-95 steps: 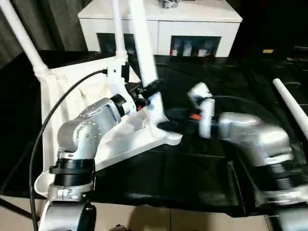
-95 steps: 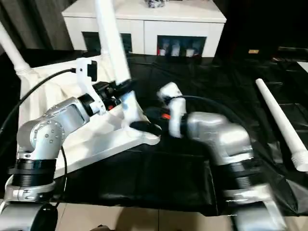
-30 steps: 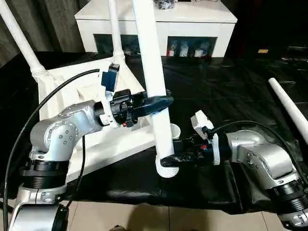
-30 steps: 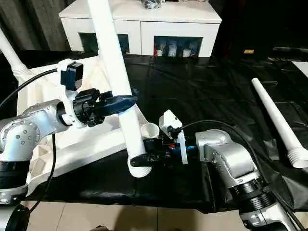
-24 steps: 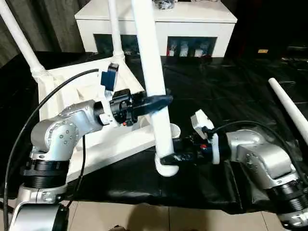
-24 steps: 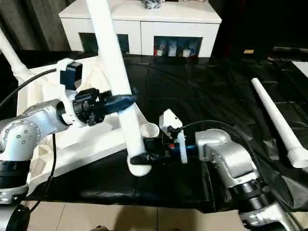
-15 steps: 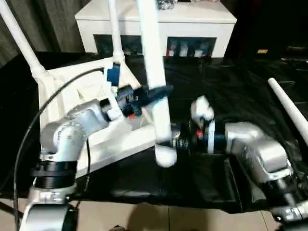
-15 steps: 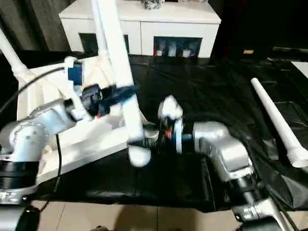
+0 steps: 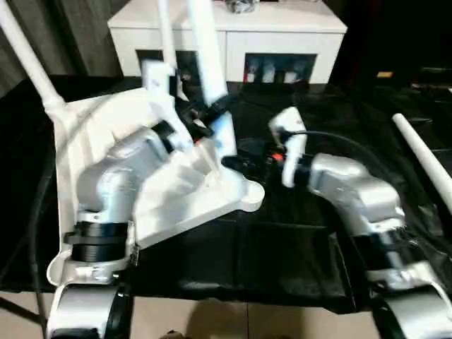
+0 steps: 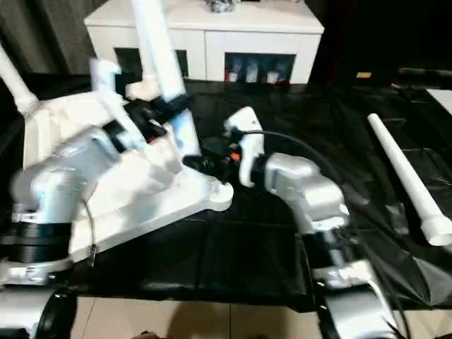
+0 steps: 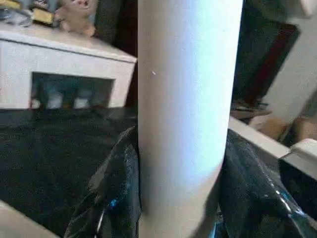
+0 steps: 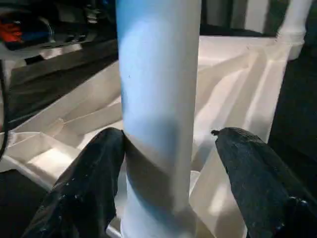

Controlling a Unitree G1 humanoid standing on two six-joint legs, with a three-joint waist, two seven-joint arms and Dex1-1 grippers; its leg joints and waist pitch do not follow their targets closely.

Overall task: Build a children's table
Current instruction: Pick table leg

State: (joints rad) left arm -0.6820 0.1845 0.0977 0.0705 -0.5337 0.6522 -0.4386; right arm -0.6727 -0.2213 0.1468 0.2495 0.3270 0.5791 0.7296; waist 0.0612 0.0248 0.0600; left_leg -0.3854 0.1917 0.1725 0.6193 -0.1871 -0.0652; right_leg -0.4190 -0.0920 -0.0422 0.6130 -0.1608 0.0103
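The children's table top (image 9: 81, 131) lies upside down on the black-covered work table, with two legs (image 9: 28, 53) standing in its far corners. A third white leg (image 9: 210, 63) stands tilted with its lower end at the near right corner socket (image 9: 247, 194). My left gripper (image 9: 215, 109) is shut on this leg partway up; in the left wrist view both fingers (image 11: 116, 188) press its sides. My right gripper (image 9: 236, 162) is open around the leg low down: one finger (image 12: 89, 183) touches it, the other stands apart. A fourth leg (image 10: 406, 176) lies on the table at the right.
A white cabinet (image 9: 226, 32) with glass doors stands behind the work table. The black cover (image 9: 296, 254) is wrinkled, and it hangs over the near edge. A black cable (image 9: 35, 212) runs along my left arm.
The leg has swung from in front of the table top's near corner onto the corner socket. My right gripper's fingers have drawn closer together on it. The left grip is unchanged.
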